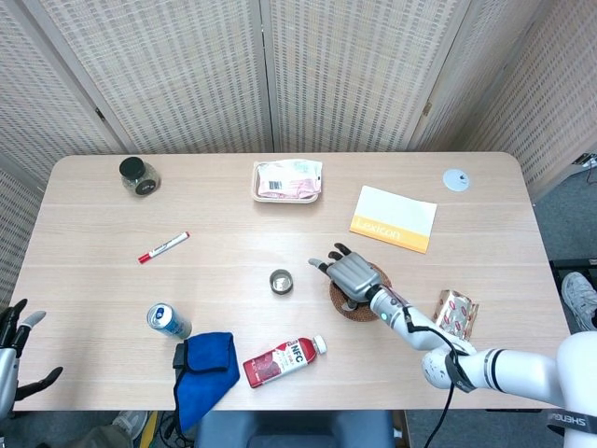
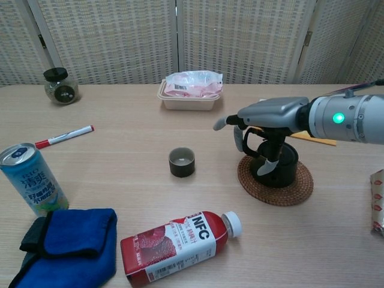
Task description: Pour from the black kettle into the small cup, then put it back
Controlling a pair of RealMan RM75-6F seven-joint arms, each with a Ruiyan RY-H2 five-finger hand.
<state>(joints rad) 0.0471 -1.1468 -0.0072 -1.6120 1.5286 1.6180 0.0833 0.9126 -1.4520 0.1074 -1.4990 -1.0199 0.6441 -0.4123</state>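
The black kettle (image 2: 277,164) stands upright on a round woven coaster (image 2: 300,187), right of the table's middle. Its handle (image 2: 248,143) faces the small dark cup (image 2: 181,162), which stands a short way to its left. My right hand (image 2: 264,113) hovers flat just above the kettle's handle, fingers spread, holding nothing. Its thumb (image 2: 266,167) hangs down in front of the kettle body. From the head view the right hand (image 1: 348,272) hides most of the kettle, beside the cup (image 1: 281,281). My left hand (image 1: 9,353) is open at the lower left corner, off the table.
Near the front edge lie a red juice bottle (image 2: 180,243), a blue cloth (image 2: 69,246) and a drink can (image 2: 32,179). A red marker (image 2: 63,137), a jar (image 2: 60,85) and a food tray (image 2: 189,93) lie further back. A yellow booklet (image 1: 394,218) lies behind the kettle, a snack pack (image 1: 455,313) to its right.
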